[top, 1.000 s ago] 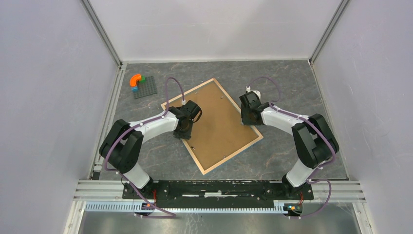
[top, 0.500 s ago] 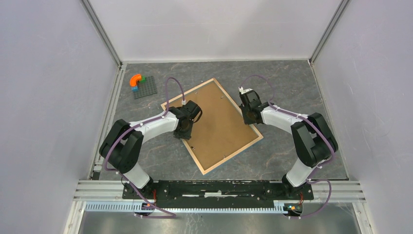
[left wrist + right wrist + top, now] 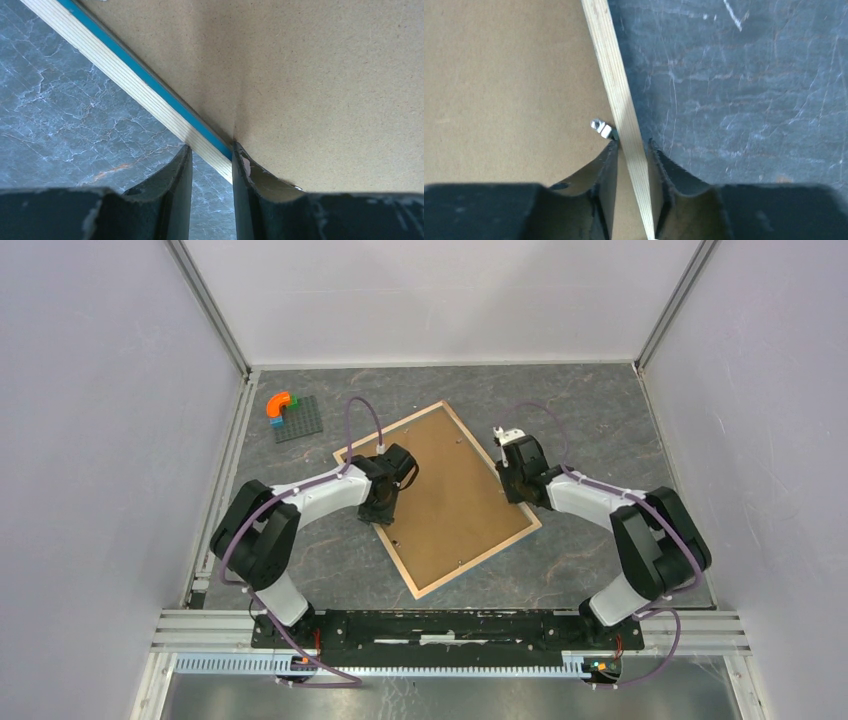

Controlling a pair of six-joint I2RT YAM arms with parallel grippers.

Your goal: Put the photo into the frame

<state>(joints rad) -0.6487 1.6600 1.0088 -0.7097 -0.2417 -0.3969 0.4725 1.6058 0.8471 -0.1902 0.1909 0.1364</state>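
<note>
On bench [image 3: 600, 420] centre: frame [image 3: 478, 560] lies flat and skewed, brown backing board [image 3: 450, 490] up. Left fingers [image 3: 179, 172] are almost closed and pinch the frame's left rail, one tip on the board side, the other outside over the bench. A blue strip shows along that rail's inner edge. Right fingers [image 3: 606, 167] pinch the right rail the same way, just beside a metal tab [image 3: 600, 127].
</note>
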